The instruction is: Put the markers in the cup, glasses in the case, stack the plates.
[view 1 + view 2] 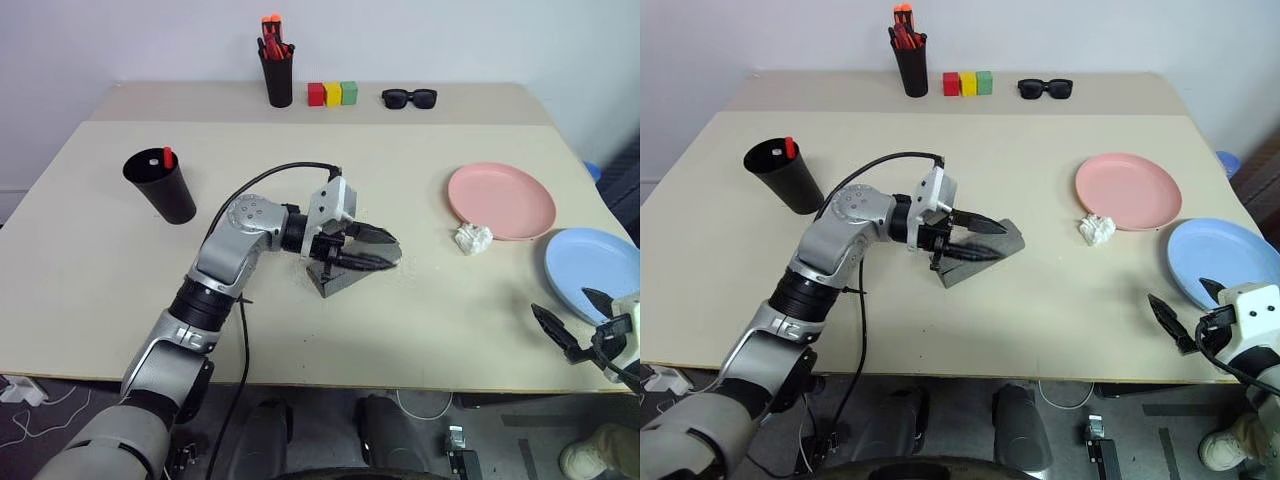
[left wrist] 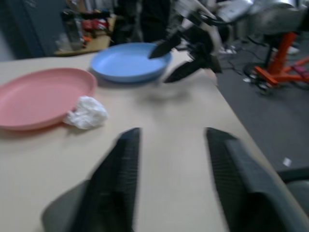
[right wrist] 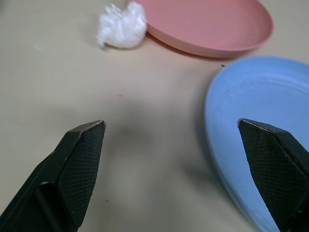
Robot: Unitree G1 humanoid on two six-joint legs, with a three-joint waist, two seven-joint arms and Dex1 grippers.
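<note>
My left gripper (image 1: 392, 251) is open, with nothing between its fingers, just above the grey case (image 1: 335, 283) at mid-table. The case lies closed, and the glasses are in plain view. The black cup (image 1: 165, 190) stands at the left, and a marker's red cap (image 1: 168, 157) sticks out of it. The pink plate (image 1: 500, 200) lies at the right, with the blue plate (image 1: 590, 265) beside it and nearer the front edge. My right gripper (image 3: 171, 123) is open and empty at the blue plate's near rim (image 3: 217, 121).
A crumpled white tissue (image 1: 472, 238) lies by the pink plate's near edge. At the back stand a black holder of orange-red pens (image 1: 277, 75), three coloured blocks (image 1: 332, 94) and black sunglasses (image 1: 409, 97). A black cable loops over my left arm.
</note>
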